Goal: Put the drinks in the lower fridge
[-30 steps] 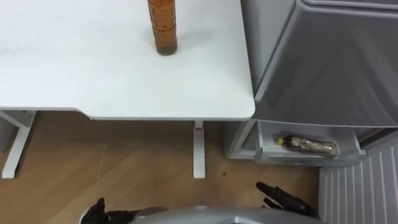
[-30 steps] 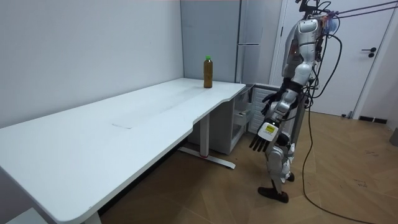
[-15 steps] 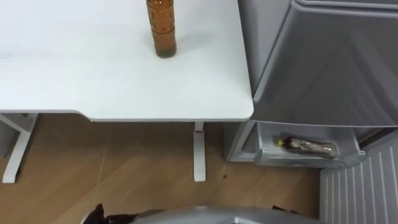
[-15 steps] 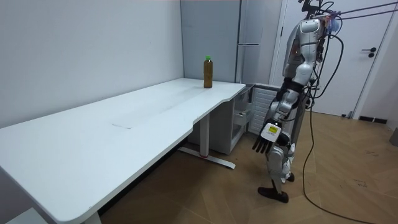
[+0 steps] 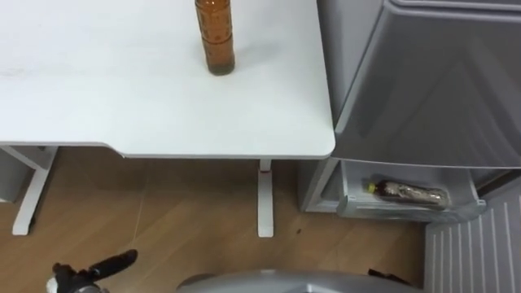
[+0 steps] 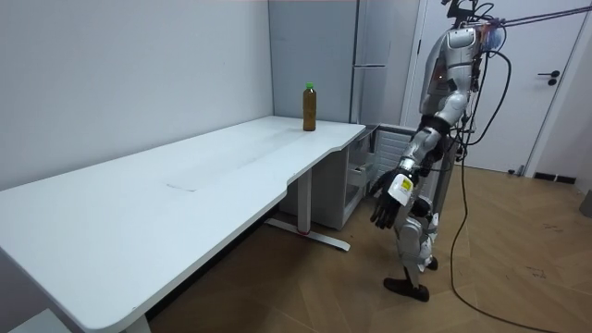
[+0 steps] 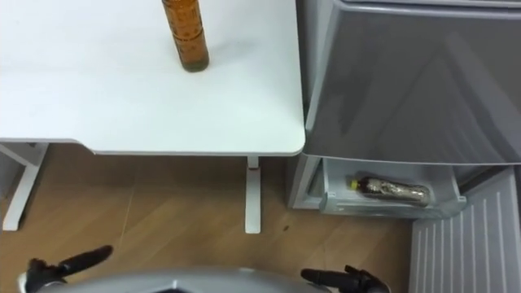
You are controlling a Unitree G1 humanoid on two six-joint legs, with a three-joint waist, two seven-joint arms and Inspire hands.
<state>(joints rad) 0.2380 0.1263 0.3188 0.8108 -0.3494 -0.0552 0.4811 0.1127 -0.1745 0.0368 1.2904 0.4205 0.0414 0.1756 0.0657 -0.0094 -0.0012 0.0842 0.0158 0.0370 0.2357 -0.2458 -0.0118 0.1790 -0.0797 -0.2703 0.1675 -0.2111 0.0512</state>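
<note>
Robot stands at the table's (image 5: 122, 106) end by the fridge (image 5: 423, 89). 1 upright bottle (image 5: 215, 37) on the table; 1 lying bottle (image 5: 409, 192) in the fridge's bottom drawer (image 5: 356, 205). Left hand (image 5: 88, 271) low, fingers loose, empty. Right hand (image 7: 346, 279) low, fingers straight, empty.

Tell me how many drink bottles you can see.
2. One bottle stands upright on the white table; the other bottle lies on its side in the open lower fridge drawer. More may be hidden inside.

Both arms hang low, left hand (image 5: 81, 275) and right hand (image 7: 346, 282) loosely spread.
</note>
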